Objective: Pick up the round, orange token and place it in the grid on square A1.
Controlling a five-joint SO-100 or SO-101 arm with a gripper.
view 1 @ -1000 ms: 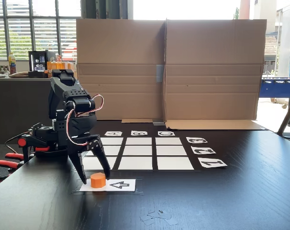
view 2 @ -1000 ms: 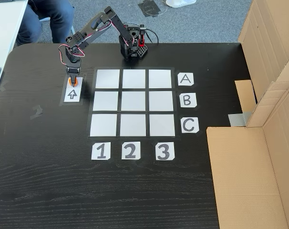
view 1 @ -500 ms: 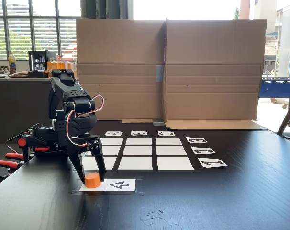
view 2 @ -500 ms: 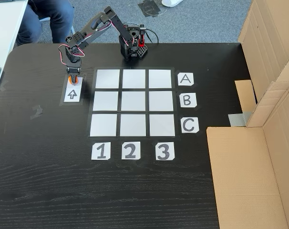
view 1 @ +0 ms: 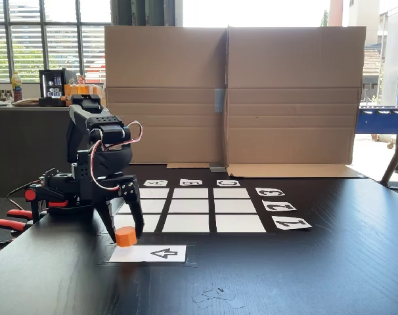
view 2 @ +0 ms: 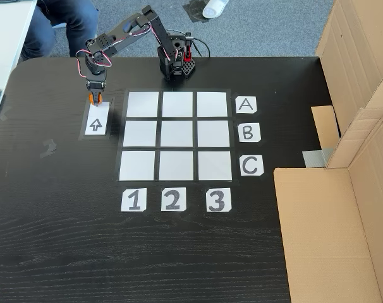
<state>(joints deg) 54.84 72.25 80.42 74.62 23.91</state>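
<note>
Orange token [view 1: 125,236] pinched in the gripper [view 1: 125,237], seemingly just above arrow card [view 1: 153,253].

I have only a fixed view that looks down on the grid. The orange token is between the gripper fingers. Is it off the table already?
Observer: Yes. In a fixed view from the side, the token hangs clear above the arrow card.
Operator: Is the grip good?
Observer: The gripper has one finger on each side of the token and is shut on it.
Operator: Is the token tilted?
Observer: No, its flat top looks level.
</note>
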